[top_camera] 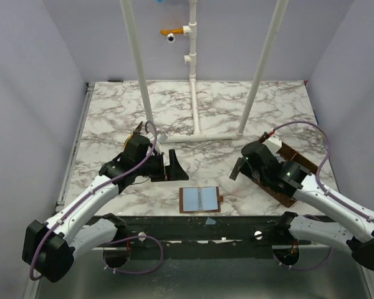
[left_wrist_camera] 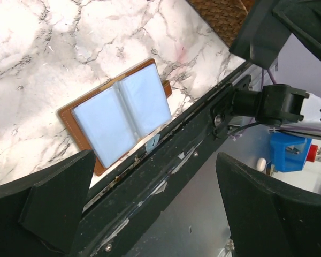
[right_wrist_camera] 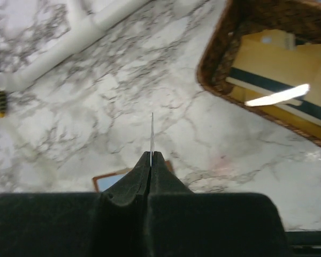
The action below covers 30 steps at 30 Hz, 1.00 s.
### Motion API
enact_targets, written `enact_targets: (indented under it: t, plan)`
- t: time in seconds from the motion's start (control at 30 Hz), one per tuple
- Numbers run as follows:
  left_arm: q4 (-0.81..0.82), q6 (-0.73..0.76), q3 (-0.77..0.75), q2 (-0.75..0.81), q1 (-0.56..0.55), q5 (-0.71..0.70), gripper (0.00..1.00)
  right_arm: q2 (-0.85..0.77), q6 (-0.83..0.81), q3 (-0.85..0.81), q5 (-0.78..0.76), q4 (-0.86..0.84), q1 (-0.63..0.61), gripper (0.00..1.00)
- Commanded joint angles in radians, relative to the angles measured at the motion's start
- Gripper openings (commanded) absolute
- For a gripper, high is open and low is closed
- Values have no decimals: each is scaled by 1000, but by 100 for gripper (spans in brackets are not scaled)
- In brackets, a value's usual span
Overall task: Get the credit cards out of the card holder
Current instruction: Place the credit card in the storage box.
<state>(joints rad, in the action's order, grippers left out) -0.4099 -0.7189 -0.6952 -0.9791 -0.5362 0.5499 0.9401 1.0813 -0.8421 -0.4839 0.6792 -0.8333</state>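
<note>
The card holder (top_camera: 200, 200) lies open and flat near the table's front edge, its blue-grey pockets (left_wrist_camera: 123, 115) facing up. My left gripper (top_camera: 174, 166) hangs open a little behind and left of it, with nothing between its fingers (left_wrist_camera: 53, 198). My right gripper (right_wrist_camera: 151, 154) is shut on a thin credit card (right_wrist_camera: 152, 134) seen edge-on as a pale line. It is above the table to the right of the holder (right_wrist_camera: 109, 179). Yellowish cards (right_wrist_camera: 278, 69) lie in the woven basket (right_wrist_camera: 211, 69).
The brown basket (top_camera: 297, 163) sits at the right, partly under my right arm. A white pipe frame (top_camera: 196, 134) stands mid-table. A small brush-like tool (top_camera: 138, 129) lies behind my left arm. A pale blue scrap (top_camera: 210, 220) rests on the black front rail (left_wrist_camera: 150, 176).
</note>
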Motion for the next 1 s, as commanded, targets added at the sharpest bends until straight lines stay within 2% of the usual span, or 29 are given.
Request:
enact_targets:
  t: [0.0, 0.07, 0.2, 0.5, 0.73, 0.97]
  plan:
    - [-15, 57, -30, -2, 1, -26, 98, 69, 16, -47, -174, 235, 64, 1]
    - [-5, 62, -29, -9, 1, -16, 98, 87, 5, -57, -198, 273, 112, 1]
    - [15, 68, -26, -29, 1, 12, 99, 107, -65, -66, -197, 311, 289, 1]
    - [62, 75, -15, -55, 1, 54, 98, 145, -250, -125, -154, 306, 657, 1]
    - [83, 82, -3, -59, 0, 68, 98, 179, -361, -135, -27, 274, 885, 1]
    - [105, 82, 0, -62, 1, 81, 98, 241, -385, -148, 2, 296, 935, 1]
